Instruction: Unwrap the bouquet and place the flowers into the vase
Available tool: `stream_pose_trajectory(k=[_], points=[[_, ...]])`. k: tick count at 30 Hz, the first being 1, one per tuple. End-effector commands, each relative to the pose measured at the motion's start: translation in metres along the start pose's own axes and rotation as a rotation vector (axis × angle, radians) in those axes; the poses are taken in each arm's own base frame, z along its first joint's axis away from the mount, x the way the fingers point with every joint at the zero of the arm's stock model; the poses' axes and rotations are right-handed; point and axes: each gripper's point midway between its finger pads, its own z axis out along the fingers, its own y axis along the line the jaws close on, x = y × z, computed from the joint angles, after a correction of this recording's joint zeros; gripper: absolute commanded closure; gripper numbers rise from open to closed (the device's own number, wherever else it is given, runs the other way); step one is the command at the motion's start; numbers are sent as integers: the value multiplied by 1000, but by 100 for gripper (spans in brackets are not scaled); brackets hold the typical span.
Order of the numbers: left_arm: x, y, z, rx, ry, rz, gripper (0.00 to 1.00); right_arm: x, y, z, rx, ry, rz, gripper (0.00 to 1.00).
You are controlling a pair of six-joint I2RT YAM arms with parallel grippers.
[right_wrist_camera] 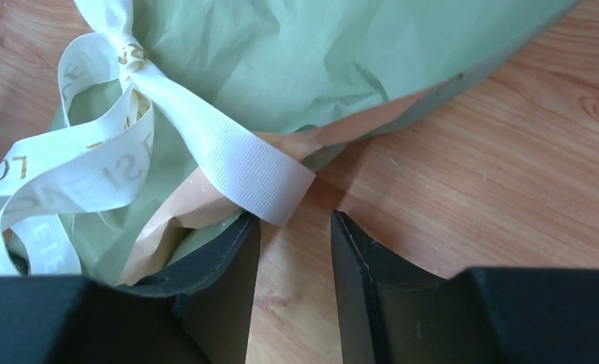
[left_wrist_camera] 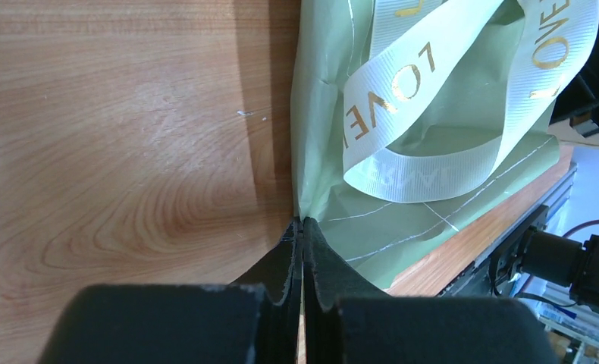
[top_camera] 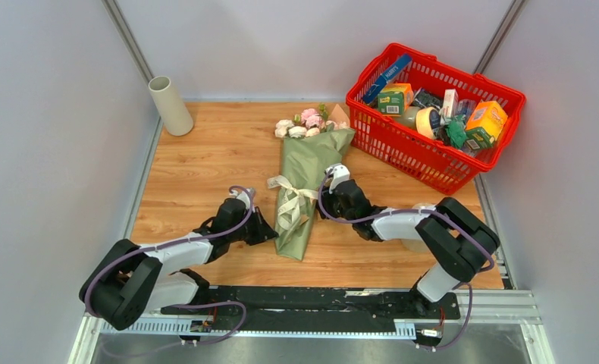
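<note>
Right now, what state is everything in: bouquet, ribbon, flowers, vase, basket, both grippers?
bouquet: lying flat on the table, wrapped.
ribbon bow: tied.
flowers: inside the wrap, heads poking out the far end.
vase: standing at the back left corner, no flowers in it.
basket: packed with groceries.
left gripper: shut at the bouquet's edge.
right gripper: open, nothing between its fingers.

A: What do we count on the table (top_camera: 221, 167)?
B: We see one bouquet (top_camera: 305, 182), one vase (top_camera: 170, 106), one red basket (top_camera: 402, 145), one ribbon bow (top_camera: 293, 199). Rose heads (top_camera: 302, 123) too bunched for us to count.
</note>
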Motion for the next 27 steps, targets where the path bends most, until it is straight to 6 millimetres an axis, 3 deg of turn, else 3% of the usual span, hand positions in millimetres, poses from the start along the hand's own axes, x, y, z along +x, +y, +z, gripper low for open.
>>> stream_pose_trajectory(k=[1,5,10,13,18,23,27], points=[[-10,-21,1,69,-18,26,100,-34,11,16,-20,-94,13,57],[-9,-20,0,44,-16,37,100,-39,11,25,-15,-111,14,61],[-10,-12,-6,-7,-37,37,100,-37,-3,26,79,-41,-29,92],[-17,-6,-13,-52,-82,36,100,-41,-9,14,112,-32,-38,100],[-29,6,-24,-134,-158,28,100,-43,-10,-5,124,-40,7,100],[-25,12,-27,-159,-148,21,100,-42,-14,-11,151,-25,34,100],[-21,18,-28,-183,-142,17,100,-54,-15,-21,174,-43,44,100]])
